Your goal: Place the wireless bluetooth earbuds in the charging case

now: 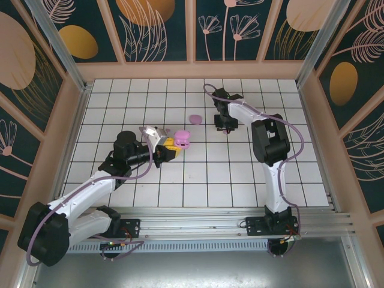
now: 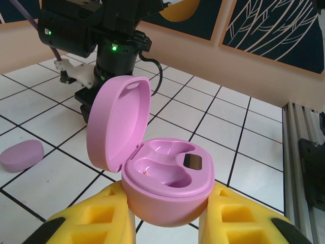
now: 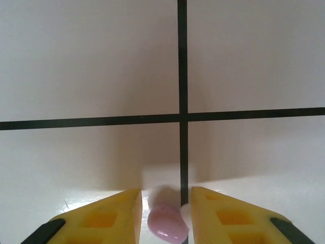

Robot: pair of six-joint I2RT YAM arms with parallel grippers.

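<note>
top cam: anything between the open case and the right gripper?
Bare tile between open case and right gripper in the top view; a closed pink oval sits just behind that line.

Open pink charging case (image 2: 152,175) gripped in left tool (image 2: 168,187), lid tipped up and back, both wells empty; one tiny pink-purple earbud (image 3: 166,226), blurred, apparently resting on white tabletop (image 3: 91,61) between tips of right tool (image 3: 165,195), beside a tile line (image 3: 182,76).

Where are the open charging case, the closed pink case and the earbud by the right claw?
open charging case (image 2: 162,173): left wrist view, inner tray of its base
closed pink case (image 2: 21,155): left wrist view, its rounded top
earbud (image 3: 166,223): right wrist view, its rounded body
</note>
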